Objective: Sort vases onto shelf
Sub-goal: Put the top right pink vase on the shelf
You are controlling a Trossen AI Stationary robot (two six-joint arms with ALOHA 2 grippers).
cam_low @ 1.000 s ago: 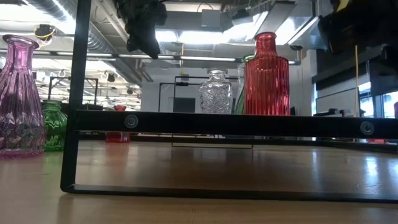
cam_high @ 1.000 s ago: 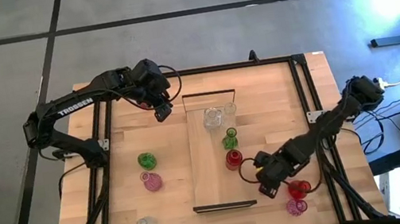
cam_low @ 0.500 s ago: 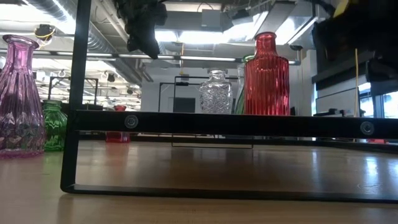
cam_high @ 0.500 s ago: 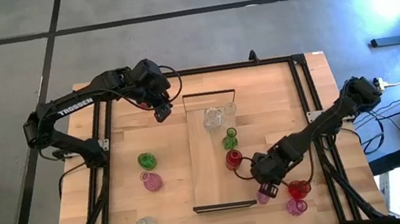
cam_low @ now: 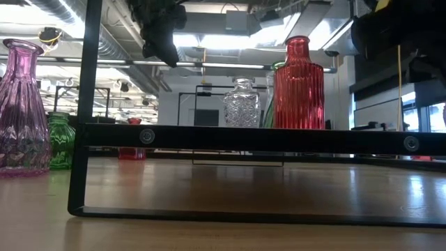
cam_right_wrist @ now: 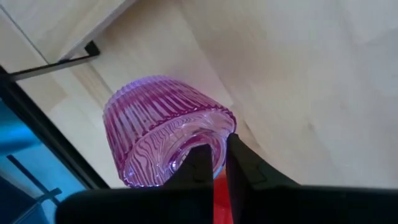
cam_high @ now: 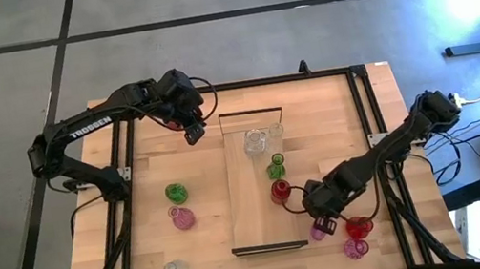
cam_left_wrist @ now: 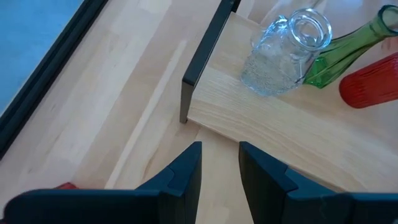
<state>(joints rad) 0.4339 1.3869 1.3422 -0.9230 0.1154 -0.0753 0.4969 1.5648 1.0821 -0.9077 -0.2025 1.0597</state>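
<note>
My right gripper (cam_high: 324, 225) clamped on pink ribbed vase (cam_right_wrist: 166, 130), now lifted closer to shelf (cam_high: 254, 211) near-end frame; placing next. Left gripper (cam_left_wrist: 219, 163) slightly open, empty, beside shelf far end

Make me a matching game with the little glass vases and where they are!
Things:
1. clear vase
2. green vase
3. pink vase
4. red vase

Places:
A. gripped at its neck by the right gripper
B. on the shelf, near the far end
C. on the table, left of the shelf
D. on the shelf, near the middle

Pairs: 1-B, 2-C, 3-A, 4-D
</note>
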